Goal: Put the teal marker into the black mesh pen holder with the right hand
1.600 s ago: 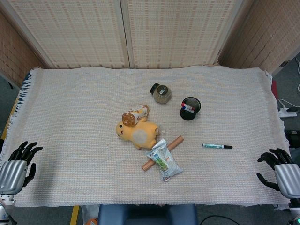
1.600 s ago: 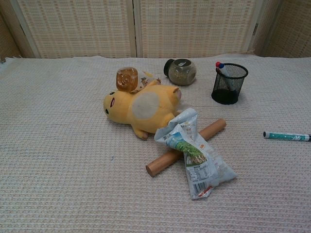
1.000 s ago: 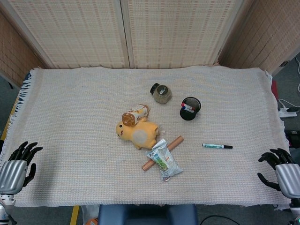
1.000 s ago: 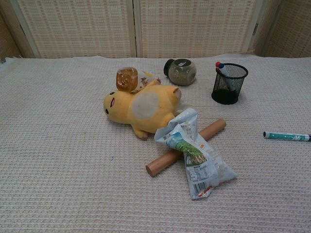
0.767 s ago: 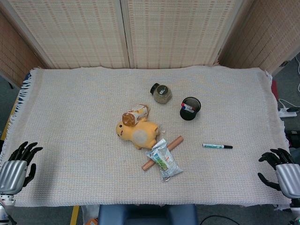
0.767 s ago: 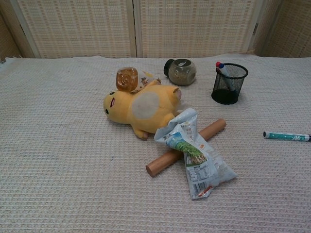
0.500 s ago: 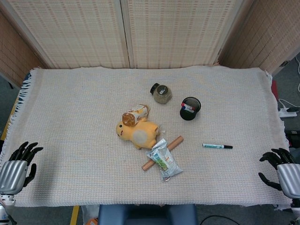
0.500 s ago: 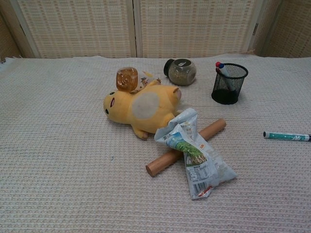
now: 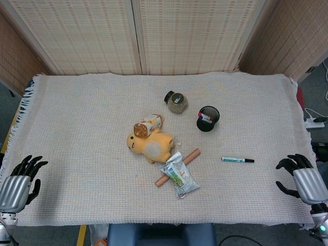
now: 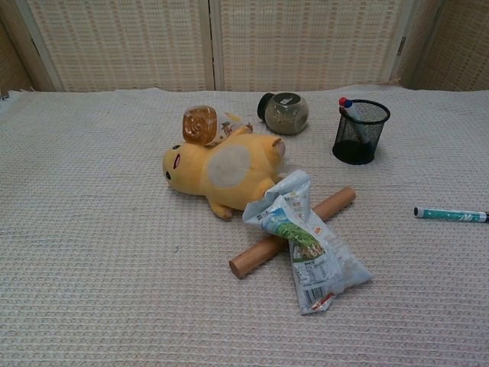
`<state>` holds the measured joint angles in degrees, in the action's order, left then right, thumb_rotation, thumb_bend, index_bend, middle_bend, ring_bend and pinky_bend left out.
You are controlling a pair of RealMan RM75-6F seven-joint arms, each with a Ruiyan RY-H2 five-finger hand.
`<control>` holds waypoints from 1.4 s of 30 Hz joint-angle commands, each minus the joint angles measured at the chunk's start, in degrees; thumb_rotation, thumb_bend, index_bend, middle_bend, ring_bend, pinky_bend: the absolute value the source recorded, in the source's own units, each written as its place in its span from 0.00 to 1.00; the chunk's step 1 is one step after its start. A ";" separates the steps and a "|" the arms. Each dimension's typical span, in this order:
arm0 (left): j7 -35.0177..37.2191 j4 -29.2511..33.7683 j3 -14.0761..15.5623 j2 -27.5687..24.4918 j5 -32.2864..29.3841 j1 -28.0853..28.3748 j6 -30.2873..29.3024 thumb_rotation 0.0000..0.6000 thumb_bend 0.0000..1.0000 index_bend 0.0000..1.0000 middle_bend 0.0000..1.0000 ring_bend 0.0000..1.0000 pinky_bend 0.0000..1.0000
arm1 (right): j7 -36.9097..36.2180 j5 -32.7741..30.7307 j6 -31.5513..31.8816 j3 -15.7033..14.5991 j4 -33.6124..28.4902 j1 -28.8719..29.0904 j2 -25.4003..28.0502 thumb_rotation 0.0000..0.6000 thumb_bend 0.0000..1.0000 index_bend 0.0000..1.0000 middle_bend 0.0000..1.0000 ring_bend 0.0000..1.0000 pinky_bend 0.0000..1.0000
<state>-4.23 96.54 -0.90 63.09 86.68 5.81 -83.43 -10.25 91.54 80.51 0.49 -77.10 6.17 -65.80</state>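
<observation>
The teal marker [image 9: 237, 160] lies flat on the cloth, right of centre; the chest view shows the marker [image 10: 451, 215] at its right edge. The black mesh pen holder [image 9: 208, 118] stands upright behind it with a pen inside, and the chest view has the holder [image 10: 361, 131] at upper right. My right hand [image 9: 300, 180] hovers at the table's front right corner, fingers spread, holding nothing, well right of the marker. At the front left corner my left hand [image 9: 19, 182] is open and empty. Neither hand appears in the chest view.
A yellow plush toy [image 9: 150, 145] lies mid-table with a tipped bottle [image 9: 147, 125] behind it. A wooden rod [image 9: 178, 167] and a snack packet [image 9: 179, 175] lie in front. A round jar [image 9: 176, 102] lies on its side left of the holder.
My right hand has shifted slightly left and up, toward the table. The left hand and all objects are unmoved.
</observation>
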 commanded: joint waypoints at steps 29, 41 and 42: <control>0.71 -0.88 -0.11 0.31 -1.12 0.24 1.07 1.00 0.59 0.22 0.10 0.04 0.17 | 20.54 -12.97 -29.43 4.93 5.30 21.78 -12.52 1.00 0.19 0.43 0.31 0.20 0.12; 1.35 -1.11 0.12 0.45 -1.10 0.54 1.87 1.00 0.59 0.22 0.10 0.04 0.17 | 24.09 -15.91 -29.61 4.58 6.67 22.69 -16.23 1.00 0.19 0.46 0.31 0.20 0.12; 1.53 -1.09 0.11 0.41 -1.06 0.51 1.78 1.00 0.59 0.22 0.10 0.04 0.17 | 24.34 -16.09 -29.66 4.52 6.77 22.81 -16.76 1.00 0.19 0.46 0.31 0.20 0.12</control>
<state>-2.74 95.43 -0.79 63.52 85.59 6.33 -81.61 13.78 75.74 51.05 5.05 -70.53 28.79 -82.07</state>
